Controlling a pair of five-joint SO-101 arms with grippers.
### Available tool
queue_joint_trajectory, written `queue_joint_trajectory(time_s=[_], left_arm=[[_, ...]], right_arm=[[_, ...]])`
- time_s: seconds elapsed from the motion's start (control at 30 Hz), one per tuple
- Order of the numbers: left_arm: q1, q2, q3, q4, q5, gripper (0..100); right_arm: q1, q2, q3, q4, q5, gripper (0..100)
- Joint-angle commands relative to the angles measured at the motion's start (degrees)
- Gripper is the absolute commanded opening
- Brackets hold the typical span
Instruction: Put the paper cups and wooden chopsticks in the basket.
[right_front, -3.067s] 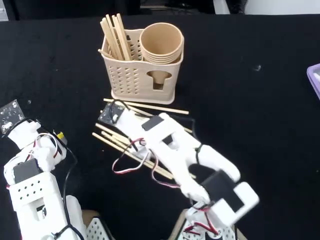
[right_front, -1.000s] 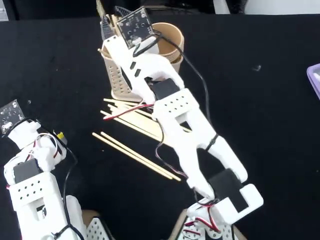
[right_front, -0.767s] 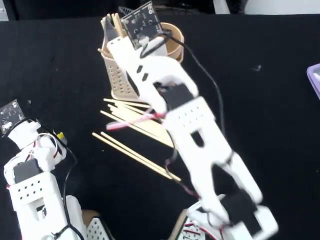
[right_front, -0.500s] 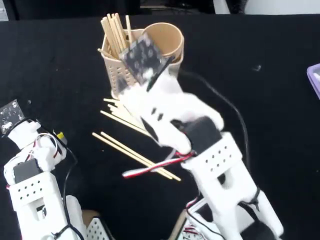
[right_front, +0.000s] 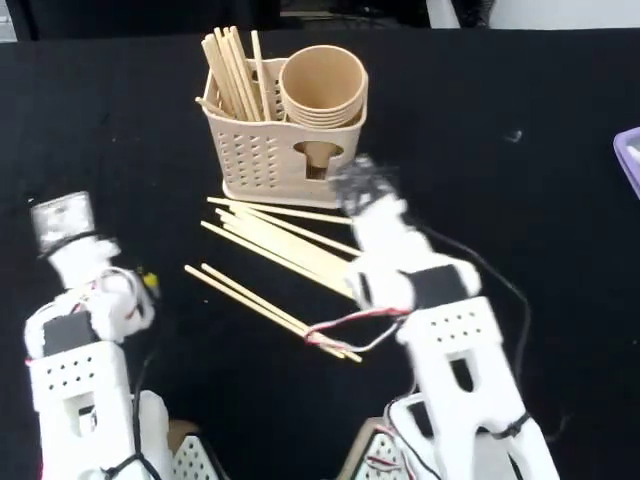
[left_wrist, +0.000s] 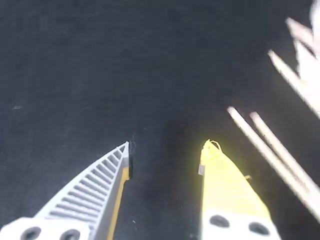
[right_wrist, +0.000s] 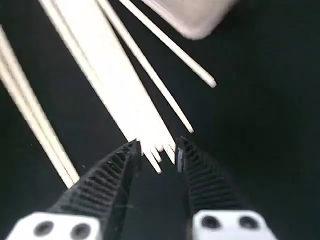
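1. Basket (right_front: 262, 160) at the far side of the table (right_front: 520, 250) holds the stacked cups (right_front: 322, 85) and the stored chopsticks (right_front: 232, 70).
2. Loose chopsticks (right_front: 285, 245) lie fanned just in front of the basket.
3. Right gripper (right_wrist: 157, 150): jaws narrowly parted, empty, above the fan's ends. Advice: pinch only 1 or 2 sticks, squarely.
4. Left gripper (left_wrist: 167, 150): jaws wide, empty, over bare table, beside 2 sticks (left_wrist: 265, 147).

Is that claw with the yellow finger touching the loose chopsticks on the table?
Apart. In the left wrist view, a strip of bare black table separates the left gripper from the nearest loose chopsticks.
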Motion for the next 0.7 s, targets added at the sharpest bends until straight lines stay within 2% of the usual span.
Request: queue_joint_trajectory(time_s=[0.0,0.1,0.2,0.37,0.53,0.67], left_arm=[[8.48,0.26,-10.77,9.85,-5.19,24],[12.7,2.02,-16.66,15.47,-5.54,28],[15.43,7.12,-19.3,16.26,-3.78,28],[19.82,19.16,-19.65,14.07,10.2,28],[24.92,31.74,-22.81,13.63,26.64,28],[27.91,35.16,-27.3,13.19,32.44,28]], right_arm=[[10.2,-1.89,0.84,0.44,-0.09,11.9],[15.21,-1.98,3.91,0.09,-2.9,11.9],[18.02,-2.24,8.4,-3.78,-6.42,11.8],[20.22,-2.24,17.36,-17.32,-12.04,11.8],[20.04,-2.07,19.82,-18.46,-11.52,11.8],[19.96,-2.24,21.05,-18.46,-11.52,11.8]])
